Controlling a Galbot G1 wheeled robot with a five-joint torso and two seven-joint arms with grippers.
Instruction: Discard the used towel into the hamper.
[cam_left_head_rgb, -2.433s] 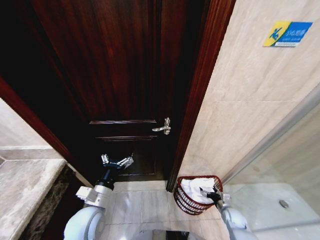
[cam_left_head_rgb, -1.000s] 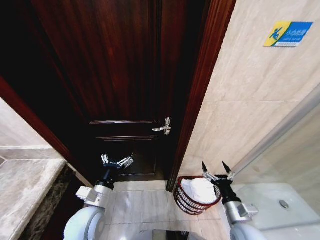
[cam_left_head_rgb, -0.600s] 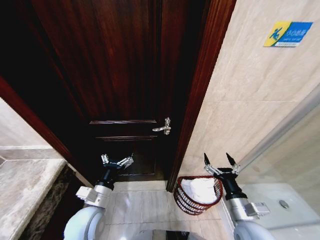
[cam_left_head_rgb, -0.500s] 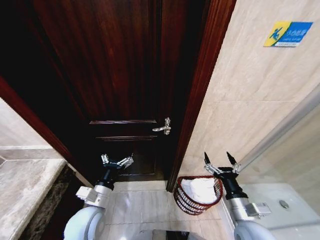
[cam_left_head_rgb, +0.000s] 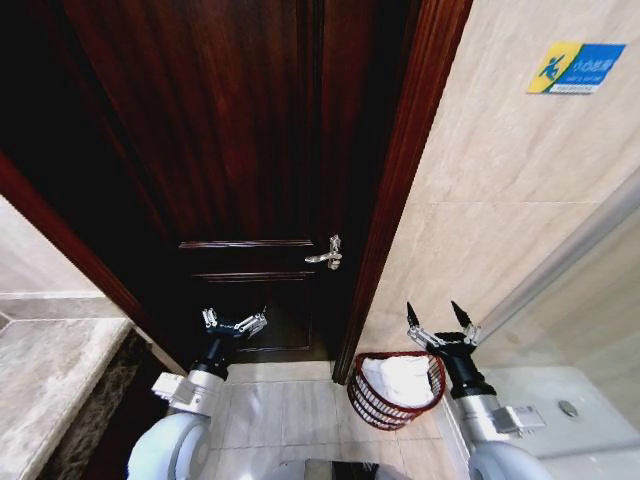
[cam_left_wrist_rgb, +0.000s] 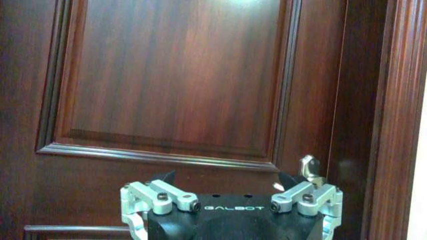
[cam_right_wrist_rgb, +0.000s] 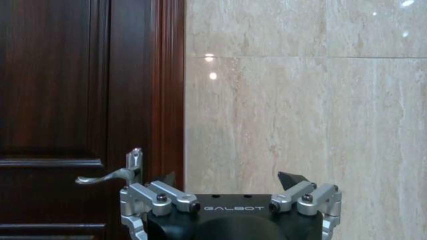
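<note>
Now right gripper (cam_left_head_rgb: 439, 318) raised, fingers spread wide, holding nothing. Hamper (cam_left_head_rgb: 392, 413) on floor just below and left of it, white towel (cam_left_head_rgb: 400, 378) inside. Left gripper (cam_left_head_rgb: 234, 322) parked before dark door (cam_left_head_rgb: 250, 150), fingers apart, empty.

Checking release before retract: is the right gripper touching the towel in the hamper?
Apart. The head view shows the right gripper open and raised above the hamper, wall tile visible between its fingertips, while the white towel lies lower, inside the rim.

"GALBOT" on left end effector (cam_left_wrist_rgb: 230, 192), right end effector (cam_right_wrist_rgb: 230, 192)
</note>
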